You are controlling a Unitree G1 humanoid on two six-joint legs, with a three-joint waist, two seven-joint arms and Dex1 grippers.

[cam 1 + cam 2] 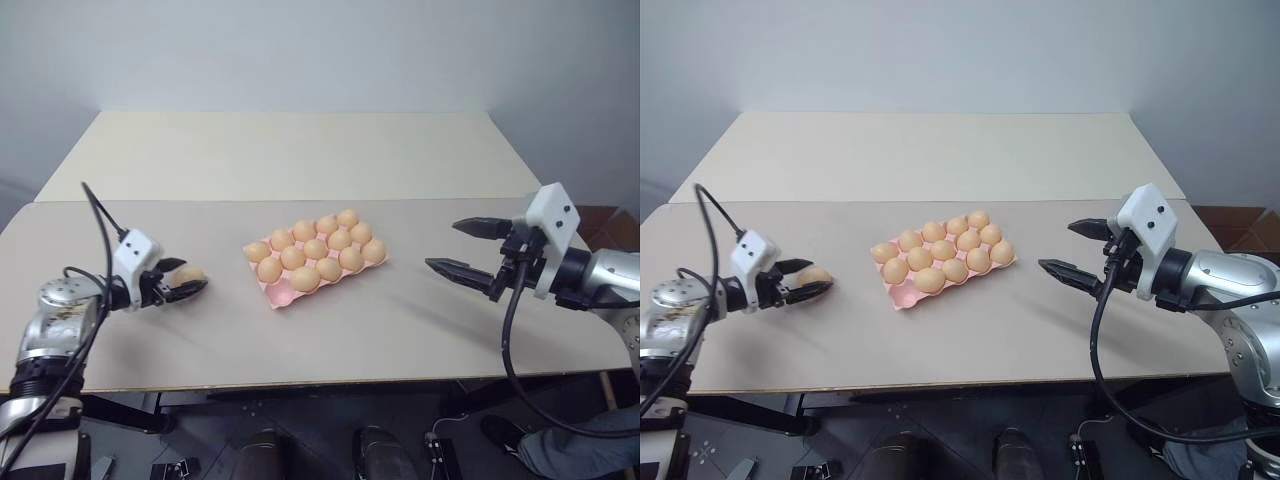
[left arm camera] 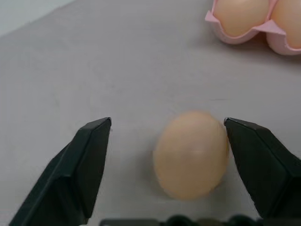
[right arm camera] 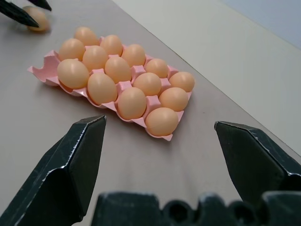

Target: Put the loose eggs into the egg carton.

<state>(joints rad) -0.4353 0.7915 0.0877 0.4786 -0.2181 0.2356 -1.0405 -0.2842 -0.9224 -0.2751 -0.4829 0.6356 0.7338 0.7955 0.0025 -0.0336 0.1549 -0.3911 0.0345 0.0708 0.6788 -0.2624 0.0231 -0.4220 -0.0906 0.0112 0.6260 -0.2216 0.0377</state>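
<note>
Left wrist view gives you the clearest look: your left gripper (image 2: 167, 155) has its two black fingers straddling a small, smooth, light tan-orange loose egg (image 2: 190, 154) that lies on the pale beige tabletop (image 2: 94, 61). One finger sits against the egg's side, the other stands apart with bare table between, so the jaws are parted and not yet clamped on it.

Judge this egg as light, hard-shelled but brittle, and slippery on its curved surface. Take it across its widest middle, both pads square to the shell, and close gently; a pinch near either end would likely squirt it out.

Outward from there, the flat pink moulded egg carton (image 1: 277, 296) sits mid-table, well apart from this egg, with one near corner cup empty and the rest of the cups filled.

Your right gripper (image 1: 466, 247) hangs wide open over the table, holding nothing.
</note>
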